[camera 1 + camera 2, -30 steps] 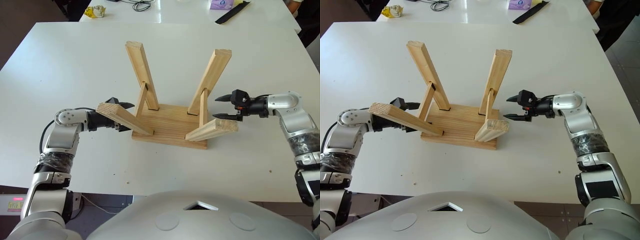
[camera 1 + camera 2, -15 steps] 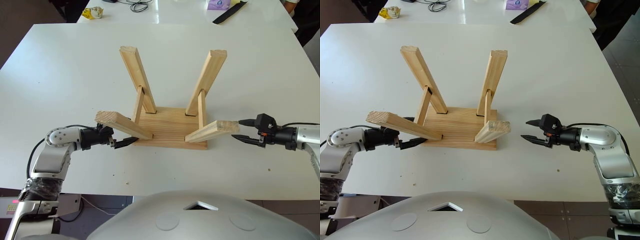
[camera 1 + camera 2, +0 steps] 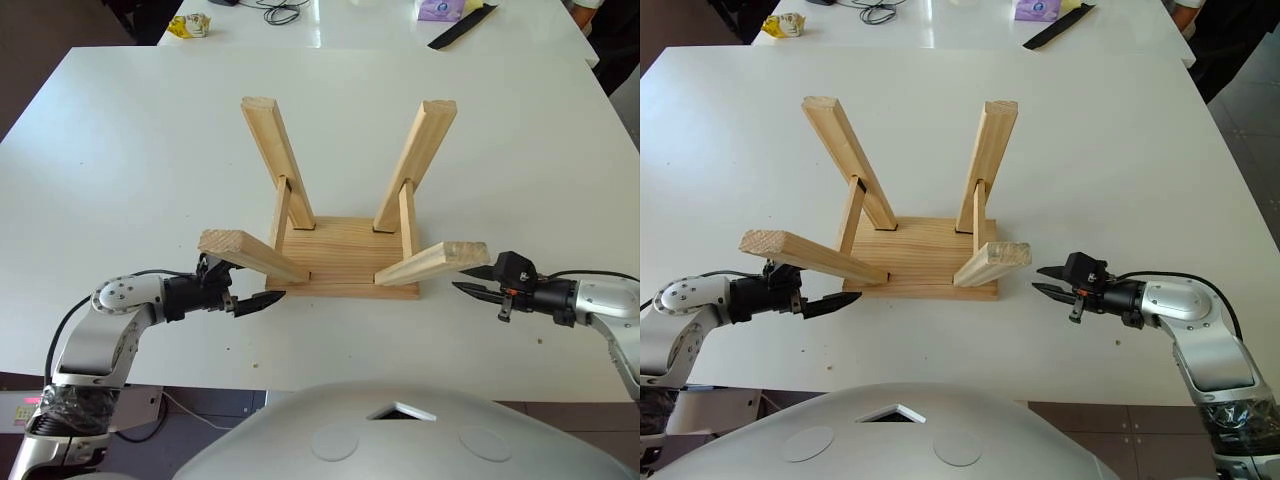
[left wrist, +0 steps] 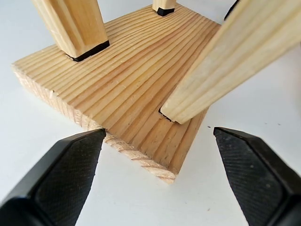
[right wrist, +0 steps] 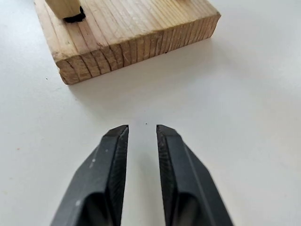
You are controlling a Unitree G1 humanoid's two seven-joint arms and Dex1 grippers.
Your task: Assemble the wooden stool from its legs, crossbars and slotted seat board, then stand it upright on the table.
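Note:
The stool stands upside down: its seat board lies flat on the white table and its legs splay upward, with thin crossbars joining them. My left gripper is low on the table at the board's front left corner, under the front left leg. Its fingers are spread wide, open, with the corner between them in the left wrist view. My right gripper hovers just off the front right corner, below the front right leg, with a narrow empty gap between its fingers.
A second white table behind carries a yellow packet, a purple item, a black strap and cables. Bare tabletop lies to either side of the stool and along the front edge.
Both grippers have moved low over the table to near the board's front corners. The right gripper's fingers have drawn closer together.

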